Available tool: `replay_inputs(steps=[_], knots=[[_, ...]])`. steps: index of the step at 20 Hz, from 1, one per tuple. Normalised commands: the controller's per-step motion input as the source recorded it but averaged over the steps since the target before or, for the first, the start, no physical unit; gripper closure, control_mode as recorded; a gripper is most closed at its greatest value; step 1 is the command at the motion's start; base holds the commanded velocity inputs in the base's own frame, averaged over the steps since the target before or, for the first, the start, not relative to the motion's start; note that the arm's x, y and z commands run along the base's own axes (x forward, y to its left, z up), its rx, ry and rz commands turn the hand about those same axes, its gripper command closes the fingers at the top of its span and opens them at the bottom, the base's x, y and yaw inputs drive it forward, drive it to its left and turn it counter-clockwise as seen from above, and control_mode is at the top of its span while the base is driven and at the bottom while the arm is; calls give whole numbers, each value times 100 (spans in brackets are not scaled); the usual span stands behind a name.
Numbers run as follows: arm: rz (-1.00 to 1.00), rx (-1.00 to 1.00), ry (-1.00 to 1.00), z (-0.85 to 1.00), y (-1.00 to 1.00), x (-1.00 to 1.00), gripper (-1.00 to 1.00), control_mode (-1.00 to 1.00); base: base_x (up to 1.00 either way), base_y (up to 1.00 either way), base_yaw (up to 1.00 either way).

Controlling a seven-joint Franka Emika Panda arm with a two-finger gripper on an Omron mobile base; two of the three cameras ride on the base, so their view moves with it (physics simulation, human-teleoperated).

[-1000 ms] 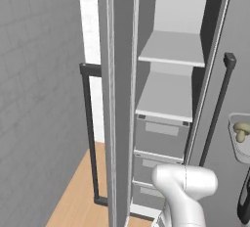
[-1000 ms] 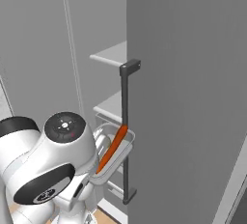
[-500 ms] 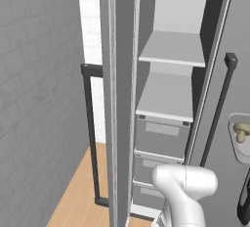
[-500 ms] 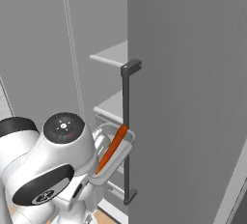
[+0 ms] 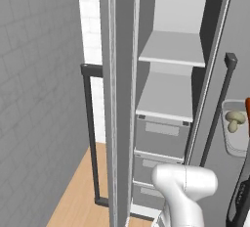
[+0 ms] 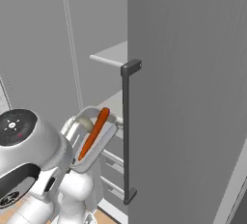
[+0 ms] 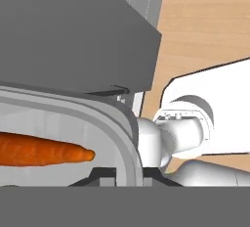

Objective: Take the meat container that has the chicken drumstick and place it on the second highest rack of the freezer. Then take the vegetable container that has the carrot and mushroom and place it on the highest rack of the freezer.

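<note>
My gripper (image 7: pixel 128 176) is shut on the rim of the vegetable container (image 6: pixel 91 143), a pale grey tub held tilted in front of the open freezer (image 5: pixel 168 123). The orange carrot (image 6: pixel 94 132) lies along the tub, with the pale mushroom (image 6: pixel 85 123) beside it. In the left base view the mushroom (image 5: pixel 235 121) and the tub (image 5: pixel 233 143) show at the right edge, beyond the door. The highest rack (image 5: pixel 172 50) and the second rack (image 5: pixel 166 99) are bare light-grey shelves. The meat container and the chicken drumstick are out of view.
The closed grey door (image 6: pixel 193 97) with its dark bar handle (image 6: pixel 126 131) stands just right of the tub. A second door edge (image 5: pixel 117 99) and handle (image 5: pixel 91 138) stand on the left. Grey drawers (image 5: pixel 158 135) sit under the shelves, above a wooden floor (image 5: pixel 78 196).
</note>
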Motion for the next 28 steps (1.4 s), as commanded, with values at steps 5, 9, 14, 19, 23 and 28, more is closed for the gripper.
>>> replay_inputs(steps=[5,9,14,19,23,28], knots=[[2,-1,5,93,30,27,100,-100,0,0,0],[0,0,12,76,23,67,100,-100,0,0,0],[2,0,0,5,26,100,100,-100,0,0,0],[8,-1,-14,-18,2,97,100,-100,0,0,0],[0,-2,-25,11,1,100,100,-100,0,0,0],[-2,-7,-2,70,-1,65,100,-100,0,0,0]])
